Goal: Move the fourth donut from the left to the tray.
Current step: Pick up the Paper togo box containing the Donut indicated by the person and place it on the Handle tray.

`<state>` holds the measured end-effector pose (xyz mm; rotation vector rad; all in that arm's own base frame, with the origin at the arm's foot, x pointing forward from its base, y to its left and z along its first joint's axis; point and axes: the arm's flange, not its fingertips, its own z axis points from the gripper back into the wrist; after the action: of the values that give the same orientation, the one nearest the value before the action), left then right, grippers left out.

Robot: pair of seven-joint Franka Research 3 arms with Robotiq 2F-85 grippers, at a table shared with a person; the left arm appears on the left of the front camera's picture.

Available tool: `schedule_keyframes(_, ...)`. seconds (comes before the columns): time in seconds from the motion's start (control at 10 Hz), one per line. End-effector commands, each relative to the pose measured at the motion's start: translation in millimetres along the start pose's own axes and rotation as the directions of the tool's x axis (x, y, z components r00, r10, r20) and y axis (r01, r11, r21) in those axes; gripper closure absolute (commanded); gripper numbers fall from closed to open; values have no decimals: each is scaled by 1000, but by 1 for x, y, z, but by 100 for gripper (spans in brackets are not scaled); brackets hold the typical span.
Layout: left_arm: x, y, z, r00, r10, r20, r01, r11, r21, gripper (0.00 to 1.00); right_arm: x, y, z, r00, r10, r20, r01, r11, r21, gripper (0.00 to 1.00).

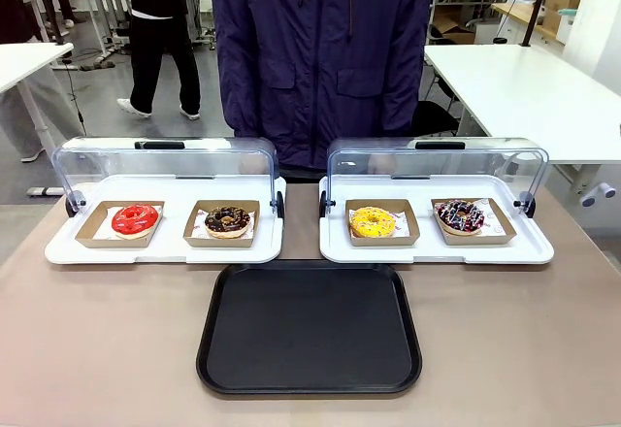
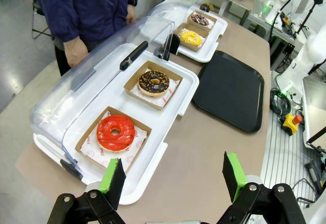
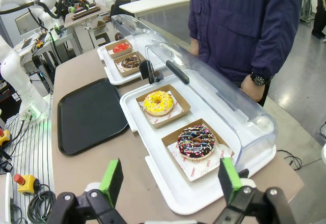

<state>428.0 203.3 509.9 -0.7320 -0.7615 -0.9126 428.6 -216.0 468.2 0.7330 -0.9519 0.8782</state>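
Left gripper point(image 2: 173, 175) and right gripper point(image 3: 170, 179): fingers spread wide on both, nothing held, each up over the table's near side. Large black rectangular plastic tray point(image 1: 309, 328) sat nearest, bare. Behind it were two white plastic trays, left one point(image 1: 165, 249) and right one point(image 1: 437, 250), their clear domed lids point(image 1: 437, 160) tipped back. Dark chocolate-glazed ring donut with white and pink drizzle point(image 1: 460, 215) sat in its brown cardboard holder point(image 1: 497, 231) at the right end of the right white tray, beside a yellow-glazed donut point(image 1: 373, 221). Left white tray held a red-glazed donut point(image 1: 135, 219) and a chocolate donut with gold sprinkles point(image 1: 227, 219). Person in a dark blue jacket point(image 1: 320, 58) stood at the far edge.
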Motion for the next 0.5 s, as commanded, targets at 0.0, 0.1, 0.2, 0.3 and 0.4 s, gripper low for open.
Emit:
schedule_keyframes(0.0,0,-4,0,1000,-10,9,10,1000,2,0,1,0,0,1000,9,8,-9,1000,4,0)
schedule_keyframes(0.1,0,-4,0,1000,-10,9,10,1000,2,0,1,0,0,1000,9,8,-9,1000,4,0)
schedule_keyframes(0.2,0,-4,0,1000,-10,9,10,1000,2,0,1,0,0,1000,9,8,-9,1000,4,0)
schedule_keyframes(0.3,0,-4,0,1000,-10,9,10,1000,2,0,1,0,0,1000,9,8,-9,1000,4,0)
schedule_keyframes(0.4,0,-4,0,1000,-10,9,10,1000,2,0,1,0,0,1000,9,8,-9,1000,4,0)
